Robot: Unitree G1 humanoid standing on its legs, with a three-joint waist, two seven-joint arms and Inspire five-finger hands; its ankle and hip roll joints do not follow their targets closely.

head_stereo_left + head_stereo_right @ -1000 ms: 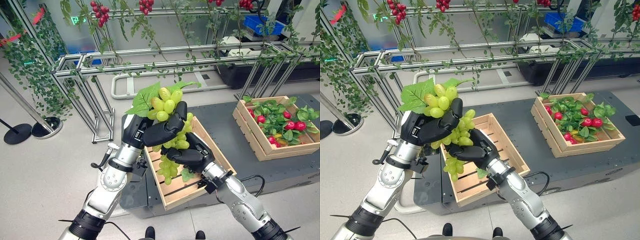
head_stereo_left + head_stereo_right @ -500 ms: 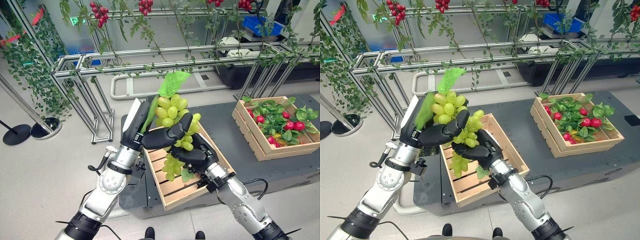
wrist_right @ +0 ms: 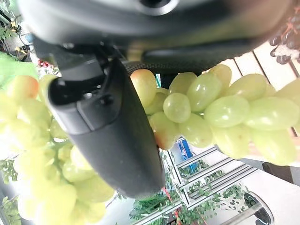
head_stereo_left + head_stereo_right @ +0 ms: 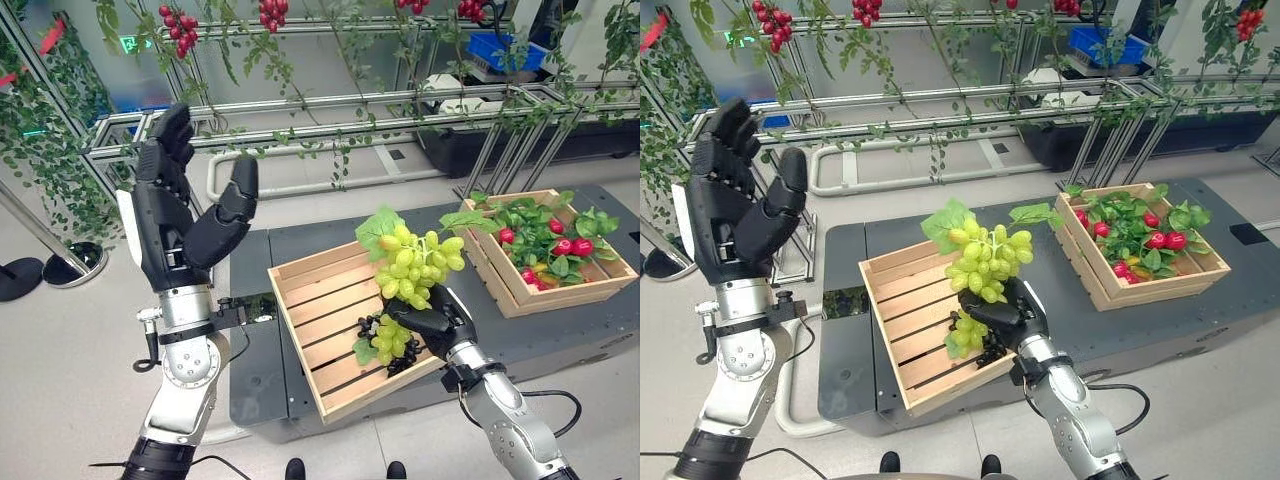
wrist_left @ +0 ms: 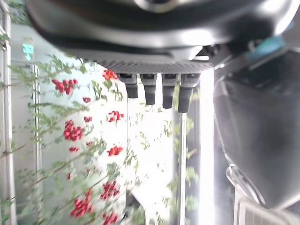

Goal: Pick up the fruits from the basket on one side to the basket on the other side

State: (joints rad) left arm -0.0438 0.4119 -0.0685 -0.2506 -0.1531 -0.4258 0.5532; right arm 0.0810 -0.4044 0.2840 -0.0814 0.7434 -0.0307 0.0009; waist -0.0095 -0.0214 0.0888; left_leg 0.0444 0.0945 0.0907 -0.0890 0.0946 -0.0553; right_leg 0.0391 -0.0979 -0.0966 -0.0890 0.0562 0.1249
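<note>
Over near crate [image 4: 310, 290], right robot hand [image 4: 432, 322] clutches grapes [image 4: 412, 268].

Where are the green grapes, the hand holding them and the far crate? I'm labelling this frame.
green grapes [image 4: 415, 265]: left eye view, middle of the bunch.
right hand [image 4: 1005, 312]: right eye view, its palm.
far crate [image 4: 560, 301]: left eye view, front wall.

Near crate [image 4: 300, 280] sits left of far crate [image 4: 520, 295] (grapes [image 4: 415, 265] above the near one).

green grapes [image 4: 415, 268] with leaves, held upright over the near crate [image 4: 310, 290], which holds dark grapes. the far crate [image 4: 500, 280] holds red fruit among leaves.
</note>
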